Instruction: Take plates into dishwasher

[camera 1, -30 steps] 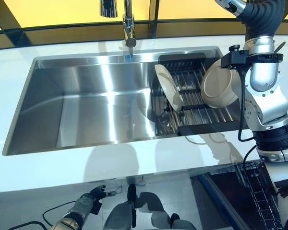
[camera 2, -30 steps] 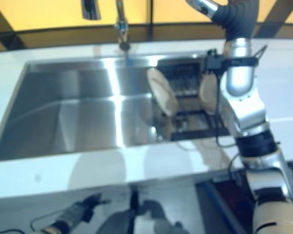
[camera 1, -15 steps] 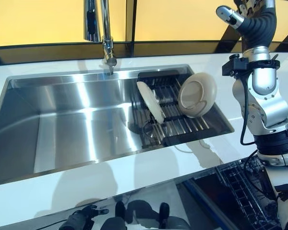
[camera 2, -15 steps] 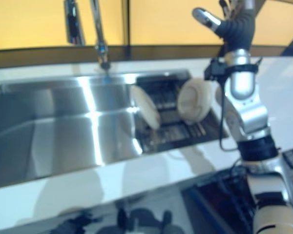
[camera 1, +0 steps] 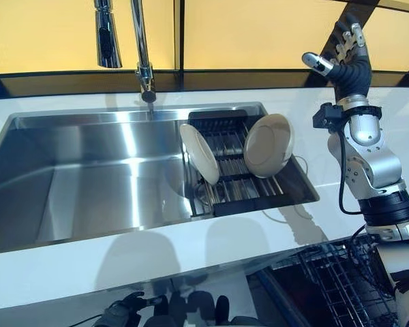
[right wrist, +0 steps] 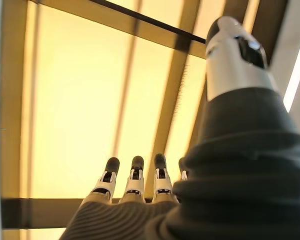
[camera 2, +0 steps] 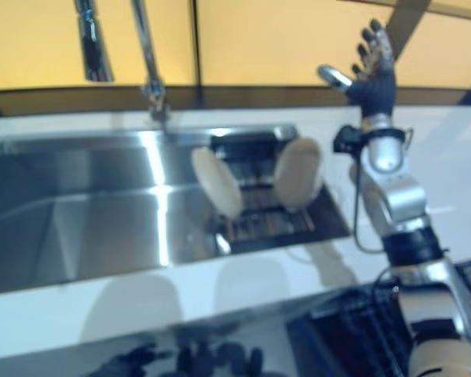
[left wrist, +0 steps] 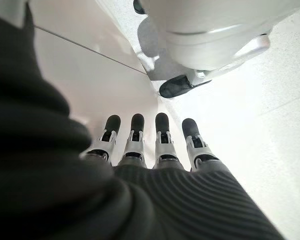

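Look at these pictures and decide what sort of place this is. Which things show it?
Most likely a kitchen. A steel sink is set in a white counter under a tall faucet. Two plates stand in a drying rack, and a dishwasher basket is pulled out below.

Head stereo pair: the scene is viewed from above and in front, facing downward onto the white countertop (camera 1: 157, 248) and the rectangular stainless-steel sink (camera 1: 95, 174). The same field is shared by both eyes, including the black slatted drying rack (camera 1: 235, 160) with two cream round plates (camera 1: 268, 145), seen below and beside the raised right hand (camera 2: 374, 67). Left wrist view: the lowered left hand (left wrist: 155, 150) is seen from very close, along its straight fingers toward pale flooring. Right wrist view: the camera is aimed upward along the right hand's extended fingers toward the amber backlit wall panels (right wrist: 85, 100).
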`<state>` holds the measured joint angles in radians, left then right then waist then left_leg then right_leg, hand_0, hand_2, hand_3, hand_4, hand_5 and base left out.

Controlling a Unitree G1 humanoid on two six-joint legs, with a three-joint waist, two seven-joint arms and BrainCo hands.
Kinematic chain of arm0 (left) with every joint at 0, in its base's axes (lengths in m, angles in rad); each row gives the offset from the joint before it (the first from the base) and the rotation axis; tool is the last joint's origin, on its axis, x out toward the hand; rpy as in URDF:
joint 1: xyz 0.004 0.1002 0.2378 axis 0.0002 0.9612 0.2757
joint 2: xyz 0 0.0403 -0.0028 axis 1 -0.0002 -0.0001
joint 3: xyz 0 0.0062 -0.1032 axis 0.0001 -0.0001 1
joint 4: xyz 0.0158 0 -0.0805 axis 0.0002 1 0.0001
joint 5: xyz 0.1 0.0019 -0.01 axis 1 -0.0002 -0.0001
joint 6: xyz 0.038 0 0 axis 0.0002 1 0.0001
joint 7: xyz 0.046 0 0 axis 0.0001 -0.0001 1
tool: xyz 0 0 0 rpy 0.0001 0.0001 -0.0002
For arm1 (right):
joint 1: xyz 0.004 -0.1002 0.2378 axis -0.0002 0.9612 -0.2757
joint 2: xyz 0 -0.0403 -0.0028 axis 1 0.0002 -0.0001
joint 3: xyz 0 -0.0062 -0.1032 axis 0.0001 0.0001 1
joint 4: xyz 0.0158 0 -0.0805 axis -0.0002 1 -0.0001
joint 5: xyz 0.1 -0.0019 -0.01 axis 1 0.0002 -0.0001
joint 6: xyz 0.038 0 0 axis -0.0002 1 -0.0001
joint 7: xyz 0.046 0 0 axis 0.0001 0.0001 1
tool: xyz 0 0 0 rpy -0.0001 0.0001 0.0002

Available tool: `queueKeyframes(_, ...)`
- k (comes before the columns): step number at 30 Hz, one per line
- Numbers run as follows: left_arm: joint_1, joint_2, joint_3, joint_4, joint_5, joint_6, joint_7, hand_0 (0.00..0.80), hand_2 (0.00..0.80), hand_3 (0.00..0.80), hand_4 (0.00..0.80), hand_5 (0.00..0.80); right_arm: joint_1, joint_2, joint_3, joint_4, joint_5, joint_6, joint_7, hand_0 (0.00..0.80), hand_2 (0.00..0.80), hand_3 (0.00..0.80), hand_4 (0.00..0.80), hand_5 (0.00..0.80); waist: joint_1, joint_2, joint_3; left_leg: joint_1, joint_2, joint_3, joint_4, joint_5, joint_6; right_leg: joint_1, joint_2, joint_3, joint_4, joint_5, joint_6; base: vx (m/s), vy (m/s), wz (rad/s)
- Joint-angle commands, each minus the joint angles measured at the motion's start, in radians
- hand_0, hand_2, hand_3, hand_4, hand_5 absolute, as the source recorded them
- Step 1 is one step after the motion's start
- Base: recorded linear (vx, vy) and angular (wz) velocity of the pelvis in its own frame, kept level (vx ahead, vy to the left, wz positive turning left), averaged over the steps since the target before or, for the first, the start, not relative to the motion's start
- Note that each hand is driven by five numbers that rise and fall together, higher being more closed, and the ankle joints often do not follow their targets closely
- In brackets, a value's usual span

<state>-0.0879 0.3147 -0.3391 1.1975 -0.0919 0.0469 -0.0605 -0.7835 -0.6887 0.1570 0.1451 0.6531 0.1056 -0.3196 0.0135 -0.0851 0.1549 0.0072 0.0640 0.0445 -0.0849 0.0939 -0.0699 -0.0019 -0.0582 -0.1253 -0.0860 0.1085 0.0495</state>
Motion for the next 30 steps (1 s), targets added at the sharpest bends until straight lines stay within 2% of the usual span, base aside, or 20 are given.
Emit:
queueKeyframes(1, -0.036, 0.014, 0.001, 0.054, 0.011, -0.028, 0.0, 0.0, 0.0, 0.0, 0.0, 0.0, -0.038, -0.076, -0.03, 0.012, 0.069, 0.011, 0.045, 0.0, 0.0, 0.0, 0.0, 0.0, 0.004, -0.02, -0.021, 0.022, -0.042, 0.011, -0.002, -0.051, 0.049, 0.015, -0.02, 0.017, 0.008, 0.002, 0.04, 0.103, 0.013, 0.0)
queueKeyframes(6, -0.034, 0.007, 0.001, 0.068, -0.006, -0.037, 0.006, 0.0, 0.0, 0.0, 0.0, 0.0, -0.023, -0.091, -0.033, 0.061, 0.092, 0.009, 0.068, 0.0, 0.0, 0.0, 0.0, 0.0, -0.005, -0.016, -0.024, 0.021, -0.034, 0.033, -0.002, -0.042, 0.044, 0.01, -0.021, 0.015, 0.018, -0.005, 0.036, 0.009, 0.004, 0.0)
queueKeyframes(14, -0.035, 0.007, -0.023, 0.048, 0.006, -0.027, -0.002, 0.0, 0.0, 0.0, 0.0, 0.0, -0.076, -0.132, -0.012, 0.178, 0.102, 0.054, 0.077, 0.0, 0.0, 0.0, 0.0, 0.0, 0.012, -0.02, -0.025, 0.039, -0.033, 0.027, -0.002, -0.049, 0.04, 0.041, -0.025, 0.0, 0.012, -0.01, 0.036, 0.017, -0.001, 0.02)
queueKeyframes(21, -0.025, 0.014, -0.039, 0.041, 0.01, -0.009, -0.015, 0.0, 0.0, 0.0, 0.0, 0.0, -0.097, -0.154, 0.003, 0.261, 0.178, 0.152, 0.1, 0.0, 0.0, 0.0, 0.0, 0.0, 0.018, -0.024, -0.042, 0.051, -0.038, 0.023, -0.002, -0.056, 0.04, 0.057, -0.03, -0.004, 0.009, -0.014, 0.038, 0.029, 0.012, 0.06)
queueKeyframes(27, -0.028, 0.022, -0.036, 0.041, 0.016, -0.003, -0.016, 0.0, 0.0, 0.0, 0.0, 0.0, -0.099, -0.161, 0.043, 0.33, 0.184, 0.279, 0.188, 0.0, 0.0, 0.0, 0.0, 0.0, 0.019, -0.029, -0.037, 0.047, -0.04, 0.027, -0.002, -0.058, 0.042, 0.054, -0.034, -0.006, 0.009, -0.01, 0.042, 0.0, 0.0, 0.0)
queueKeyframes(30, -0.028, 0.029, -0.031, 0.045, 0.018, -0.005, -0.018, 0.0, 0.0, 0.0, 0.0, 0.0, -0.1, -0.17, 0.064, 0.347, 0.206, 0.308, 0.212, 0.0, 0.0, 0.0, 0.0, 0.0, 0.015, -0.034, -0.035, 0.048, -0.039, 0.033, -0.002, -0.059, 0.043, 0.053, -0.035, -0.005, 0.009, -0.007, 0.044, 0.0, 0.0, 0.0)
